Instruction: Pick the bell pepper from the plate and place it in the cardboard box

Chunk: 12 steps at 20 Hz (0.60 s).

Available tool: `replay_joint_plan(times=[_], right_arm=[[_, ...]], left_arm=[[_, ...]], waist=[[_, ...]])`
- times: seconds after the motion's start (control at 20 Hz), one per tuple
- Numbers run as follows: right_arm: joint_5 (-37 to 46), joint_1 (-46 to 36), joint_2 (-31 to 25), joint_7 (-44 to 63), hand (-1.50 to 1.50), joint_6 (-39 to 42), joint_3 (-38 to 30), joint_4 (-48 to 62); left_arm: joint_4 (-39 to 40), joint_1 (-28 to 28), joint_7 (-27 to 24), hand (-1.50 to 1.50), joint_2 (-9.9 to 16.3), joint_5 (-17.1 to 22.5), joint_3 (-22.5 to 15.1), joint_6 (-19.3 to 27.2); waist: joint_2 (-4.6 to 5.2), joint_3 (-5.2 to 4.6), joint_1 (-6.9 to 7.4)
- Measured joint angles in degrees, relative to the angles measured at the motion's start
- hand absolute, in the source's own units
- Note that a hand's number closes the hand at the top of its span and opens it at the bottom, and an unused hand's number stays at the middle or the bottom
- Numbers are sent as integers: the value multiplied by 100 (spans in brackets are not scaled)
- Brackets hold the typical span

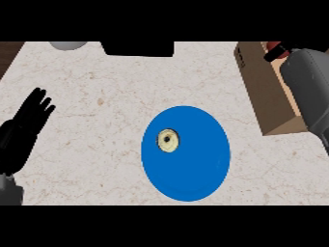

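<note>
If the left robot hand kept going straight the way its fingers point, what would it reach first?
The left robot hand points up and slightly right over bare counter. Nothing lies close ahead; the grey round object at the far edge is probably first, though depth is unclear.

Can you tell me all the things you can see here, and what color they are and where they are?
Round blue plate: one, blue, middle of the counter.
Small round pale-yellow thing with a dark centre: one, on the plate's left part.
Brown cardboard box: one, brown, right side, partly hidden by the right arm.
Red thing: one, small, at the top right over the box, mostly hidden; cannot tell what it is.
Grey round object: one, top left edge, cut off.
Black block: one, top centre edge.
Pale marble counter: one.
Left hand: black, open, resting at left.
Right forearm: grey, over the box; its hand is hardly visible.
</note>
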Motion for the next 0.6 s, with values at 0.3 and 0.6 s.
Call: replay_joint_plan(times=[0.3, 0.6], right_arm=[[-493, 290, -143, -377, -150, 35, -408, 199], [-851, 584, 123, -1072, -150, -858, -621, -97]], left_arm=[[-67, 9, 65, 0, 11, -12, 9, 26], [-19, 27, 19, 0, 4, -44, 18, 23]], waist=[[-31, -13, -2], [-13, 14, -28]])
